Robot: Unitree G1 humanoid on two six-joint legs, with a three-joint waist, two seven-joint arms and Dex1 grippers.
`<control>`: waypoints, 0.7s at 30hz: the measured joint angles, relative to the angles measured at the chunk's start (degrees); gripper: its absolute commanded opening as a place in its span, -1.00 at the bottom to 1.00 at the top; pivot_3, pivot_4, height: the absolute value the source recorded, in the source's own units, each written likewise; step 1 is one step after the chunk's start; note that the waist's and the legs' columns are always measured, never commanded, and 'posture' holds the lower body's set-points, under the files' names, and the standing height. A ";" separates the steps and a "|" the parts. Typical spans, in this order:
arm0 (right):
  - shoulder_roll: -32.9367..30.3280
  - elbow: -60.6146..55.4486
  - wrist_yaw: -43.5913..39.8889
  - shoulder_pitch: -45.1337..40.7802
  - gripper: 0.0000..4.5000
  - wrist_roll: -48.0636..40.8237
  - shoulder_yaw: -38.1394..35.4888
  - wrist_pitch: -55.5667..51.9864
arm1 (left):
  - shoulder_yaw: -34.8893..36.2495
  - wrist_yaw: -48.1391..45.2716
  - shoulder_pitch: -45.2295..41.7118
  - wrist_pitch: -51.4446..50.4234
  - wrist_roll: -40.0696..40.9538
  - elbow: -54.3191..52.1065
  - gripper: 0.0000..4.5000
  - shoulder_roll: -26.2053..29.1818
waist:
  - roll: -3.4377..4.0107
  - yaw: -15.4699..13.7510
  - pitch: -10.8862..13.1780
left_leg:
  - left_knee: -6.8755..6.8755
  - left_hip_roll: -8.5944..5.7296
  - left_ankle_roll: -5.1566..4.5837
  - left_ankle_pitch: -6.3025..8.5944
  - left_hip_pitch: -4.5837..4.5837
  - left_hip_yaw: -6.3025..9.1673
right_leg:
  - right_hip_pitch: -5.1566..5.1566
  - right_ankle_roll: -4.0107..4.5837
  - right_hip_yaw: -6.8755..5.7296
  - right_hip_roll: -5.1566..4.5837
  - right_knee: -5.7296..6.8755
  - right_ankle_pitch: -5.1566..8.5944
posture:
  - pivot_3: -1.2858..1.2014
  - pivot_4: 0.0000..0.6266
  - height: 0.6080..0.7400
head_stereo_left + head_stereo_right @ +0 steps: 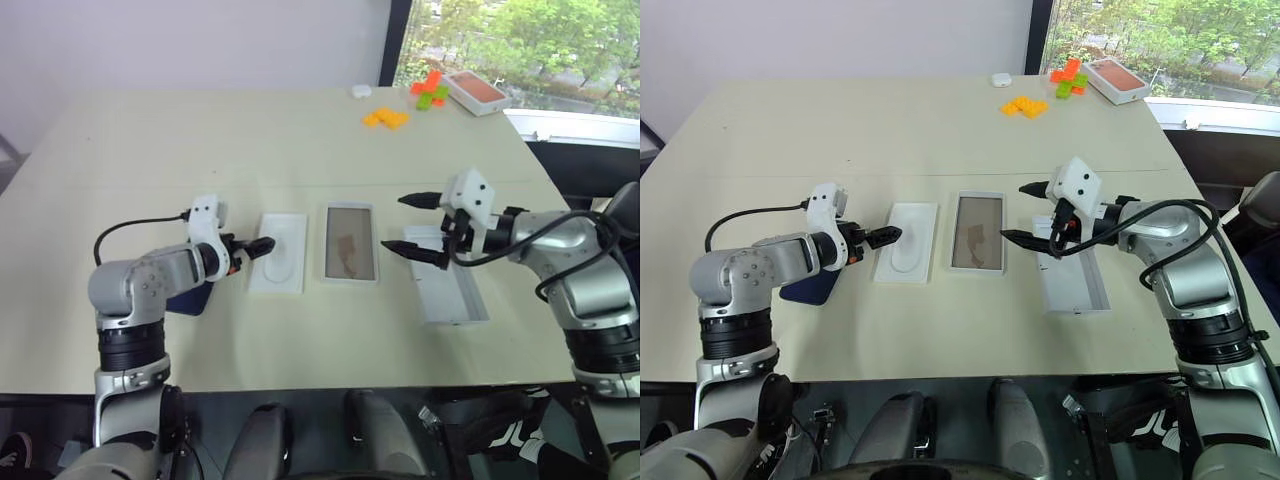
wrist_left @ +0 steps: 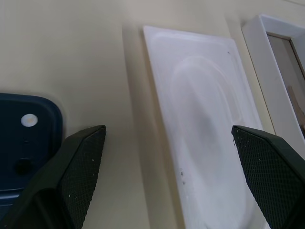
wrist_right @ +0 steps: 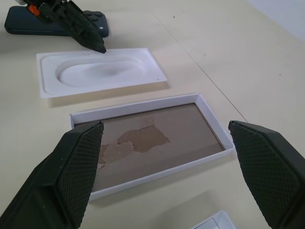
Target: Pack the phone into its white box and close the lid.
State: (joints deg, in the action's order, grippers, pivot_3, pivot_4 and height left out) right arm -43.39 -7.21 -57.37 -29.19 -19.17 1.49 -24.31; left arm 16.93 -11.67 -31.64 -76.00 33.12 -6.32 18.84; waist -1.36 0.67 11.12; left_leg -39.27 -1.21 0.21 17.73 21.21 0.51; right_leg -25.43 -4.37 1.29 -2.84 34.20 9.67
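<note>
Nearest to us in the head views, the lid (image 1: 1072, 268) lies open side up at centre right of the frame, its plain greyish-white inside empty. Just left of it sits the white box (image 1: 978, 233), also open, with nothing in it but a brownish reflective floor marked by a lighter torn-looking patch. Left again lies the thin white insert (image 1: 907, 255) with its oval recess, likewise empty. These three lie side by side in a row on the beige table (image 1: 890, 130), close but not touching.

The phone (image 1: 812, 288) lies flat on the table at centre left, mostly hidden under the left forearm; in the left wrist view we see its dark navy corner with the camera cluster. It is outside every container.

We can read no writing or brand on any of them.

Our left gripper (image 1: 262, 245) points toward the insert from the left, its black fingers spread wide and holding nothing, hovering above the insert's left edge. Our right gripper (image 1: 1021, 211) reaches in from the right above the gap between box and lid, fingers (image 3: 78, 167) equally wide apart and empty.

At the upper right of the frame lie yellow blocks (image 1: 1024, 105), orange and green blocks (image 1: 1069, 78), an orange-topped white box (image 1: 1117, 80) and a small white object (image 1: 1001, 79).
</note>
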 measured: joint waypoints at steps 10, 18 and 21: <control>0.72 0.56 0.22 -0.10 1.00 0.36 0.11 0.95 | 3.63 2.29 0.02 -1.45 0.27 1.25 -0.75 -7.10 | 0.01 -0.06 -0.02 | 0.00 -0.03 0.00 0.00 0.01 0.00 | 0.02 0.00 0.00 -0.02 -0.02 0.00 | 0.03 -0.52 1.00; 0.73 0.43 0.38 -0.22 1.00 0.37 0.10 0.99 | 5.61 3.36 0.16 -1.39 0.76 1.79 -0.99 -8.71 | 0.00 -0.03 -0.02 | 0.00 -0.02 0.01 -0.01 -0.02 0.01 | 0.03 0.00 0.00 0.01 -0.01 0.00 | 0.03 -0.52 1.00; 0.72 0.42 0.44 -0.34 1.00 0.38 0.09 1.08 | 9.13 4.29 -0.27 -2.66 1.93 1.94 -0.99 -9.64 | 0.00 0.09 -0.02 | 0.00 0.00 0.01 -0.01 -0.02 0.01 | 0.02 0.00 -0.01 0.02 -0.01 0.00 | 0.03 -0.52 1.00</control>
State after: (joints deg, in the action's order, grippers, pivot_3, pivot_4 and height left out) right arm -42.67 -6.79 -56.93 -29.53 -18.80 1.58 -23.23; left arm 26.06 -7.38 -31.91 -78.66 35.06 -4.38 9.21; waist -1.35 0.76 11.10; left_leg -39.26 -1.21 0.22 17.73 21.19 0.52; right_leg -25.41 -4.36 1.28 -2.82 34.19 9.67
